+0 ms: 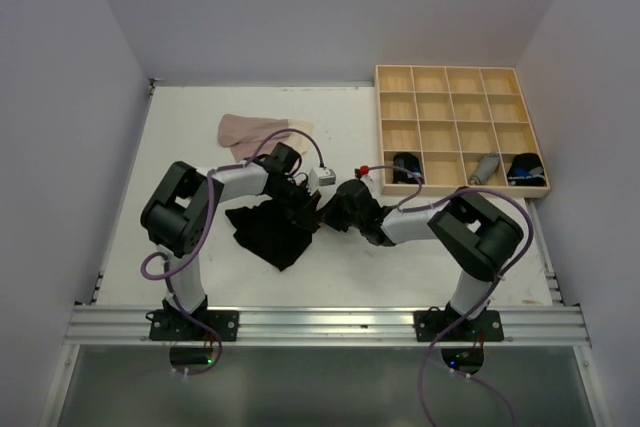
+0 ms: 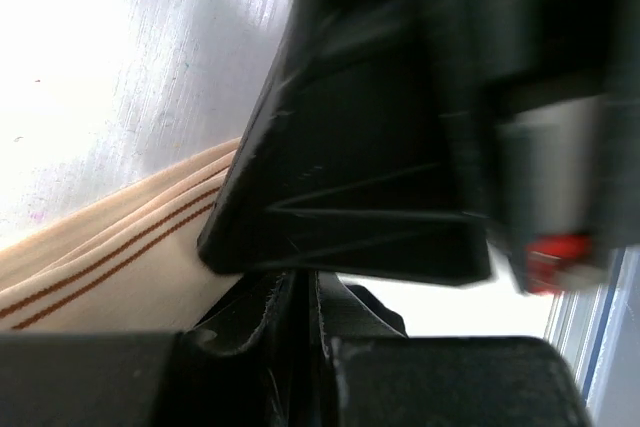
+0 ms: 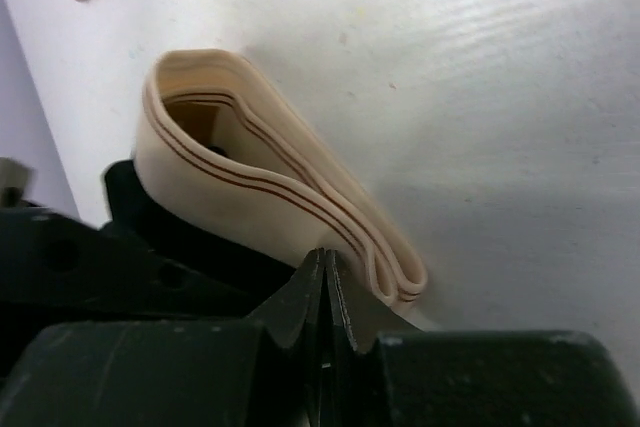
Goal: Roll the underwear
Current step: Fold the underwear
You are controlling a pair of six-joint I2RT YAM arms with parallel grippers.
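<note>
Two pincers meet at the edge of the black underwear, which lies crumpled on the desk. The left pincer is nearly closed and seems to nip the beige waistband. The right pincer is pressed shut beside the looped beige waistband, and we cannot tell whether it holds cloth. We judge the garment light, limp and floppy, so the firmer waistband looks like the best place to grip.

A light wooden tray of square compartments sits on the white counter, at its far right corner. A metal rail lines the near edge.
</note>
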